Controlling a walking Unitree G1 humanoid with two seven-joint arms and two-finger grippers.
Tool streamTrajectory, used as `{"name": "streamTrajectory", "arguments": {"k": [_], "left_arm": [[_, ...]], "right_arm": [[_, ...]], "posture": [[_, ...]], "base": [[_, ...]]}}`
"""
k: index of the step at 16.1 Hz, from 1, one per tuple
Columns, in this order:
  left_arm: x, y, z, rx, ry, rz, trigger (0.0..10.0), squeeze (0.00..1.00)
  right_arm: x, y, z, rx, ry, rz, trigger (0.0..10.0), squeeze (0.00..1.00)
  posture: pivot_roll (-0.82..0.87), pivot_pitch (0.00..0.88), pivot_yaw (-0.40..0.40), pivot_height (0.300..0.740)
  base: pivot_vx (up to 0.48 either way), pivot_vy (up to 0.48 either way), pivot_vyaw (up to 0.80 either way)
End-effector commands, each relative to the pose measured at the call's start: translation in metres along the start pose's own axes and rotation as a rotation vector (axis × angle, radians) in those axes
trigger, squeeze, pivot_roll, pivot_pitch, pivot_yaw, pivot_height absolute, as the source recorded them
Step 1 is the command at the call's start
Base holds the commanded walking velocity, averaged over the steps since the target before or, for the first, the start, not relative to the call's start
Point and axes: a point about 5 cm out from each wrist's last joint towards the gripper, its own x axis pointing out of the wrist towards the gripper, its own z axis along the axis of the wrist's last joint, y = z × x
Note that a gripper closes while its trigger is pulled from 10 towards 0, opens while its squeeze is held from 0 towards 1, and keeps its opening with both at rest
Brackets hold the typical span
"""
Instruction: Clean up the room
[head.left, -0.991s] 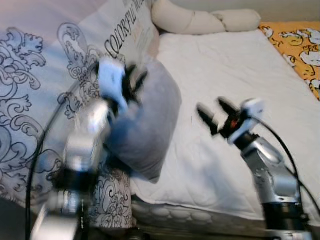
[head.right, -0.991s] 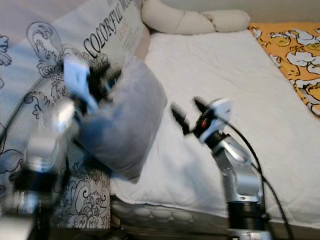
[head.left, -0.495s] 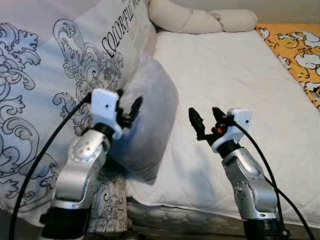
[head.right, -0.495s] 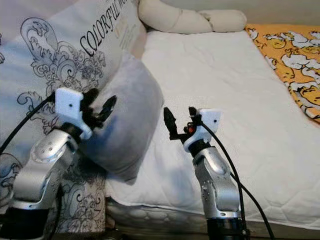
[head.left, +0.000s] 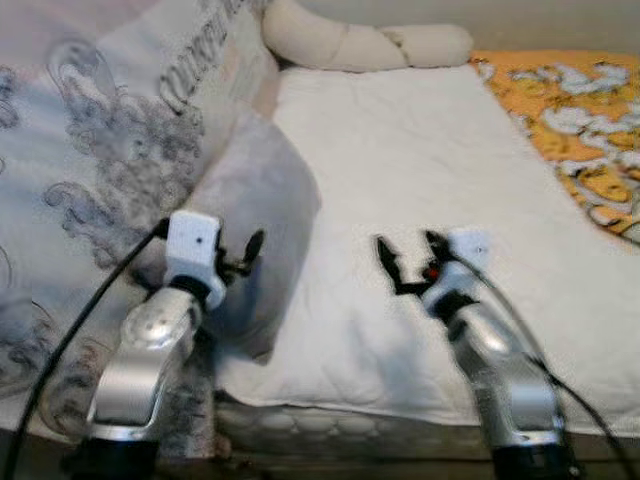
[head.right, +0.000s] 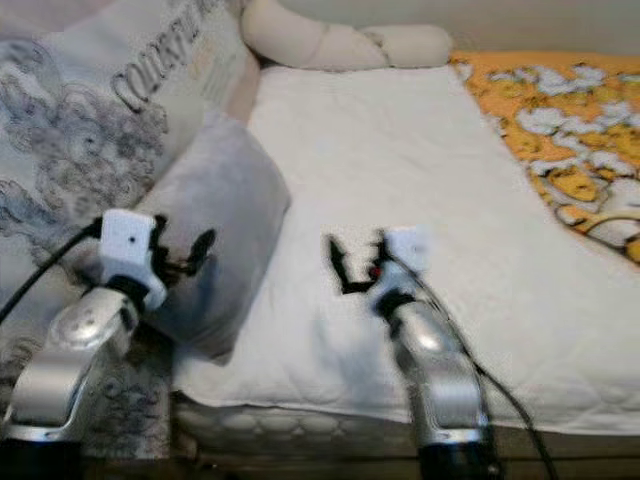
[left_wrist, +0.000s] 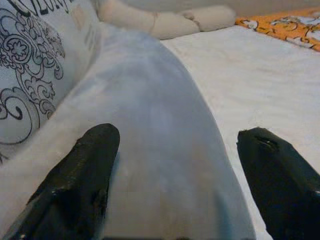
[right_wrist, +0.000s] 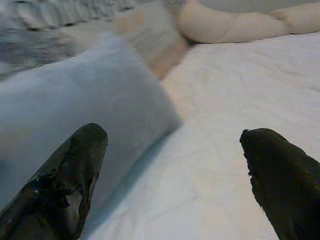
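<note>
A plump grey pillow lies at the left edge of the white mattress, leaning on a big pillow printed with grey scrollwork and lettering. My left gripper is open and sits right at the grey pillow's near side; in the left wrist view the grey pillow bulges between the spread fingers. My right gripper is open over the mattress, just right of the pillow, holding nothing. The right wrist view has the pillow ahead of the gripper.
A long cream bolster lies across the head of the bed. An orange patterned blanket covers the right side. The mattress's front edge runs just before my arms.
The view has swung a little to the right and is blurred. My left gripper has dropped from the grey pillow's upper part to its lower near side. The right gripper has sunk slightly.
</note>
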Motion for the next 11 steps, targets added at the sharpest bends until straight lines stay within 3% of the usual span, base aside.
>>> {"name": "streamTrajectory", "arguments": {"k": [1,6,11], "left_arm": [[-0.001,-0.004,-0.004,0.002,0.018,-0.017,10.0,1.00],[0.004,-0.004,-0.001,0.028,0.018,-0.021,10.0,1.00],[0.005,-0.009,0.000,0.023,0.013,-0.037,10.0,1.00]], "right_arm": [[-0.001,-0.006,0.005,-0.016,-0.003,-0.024,10.0,1.00],[0.001,-0.008,0.000,0.001,0.038,-0.034,10.0,1.00],[0.001,-0.017,0.002,-0.050,0.044,-0.108,10.0,1.00]], "posture": [[0.05,0.000,0.037,0.740],[0.06,0.000,0.042,0.740],[0.06,0.000,0.044,0.740]], "base": [[0.000,-0.289,0.00],[0.000,-0.286,0.00],[0.000,-0.288,0.00]]}}
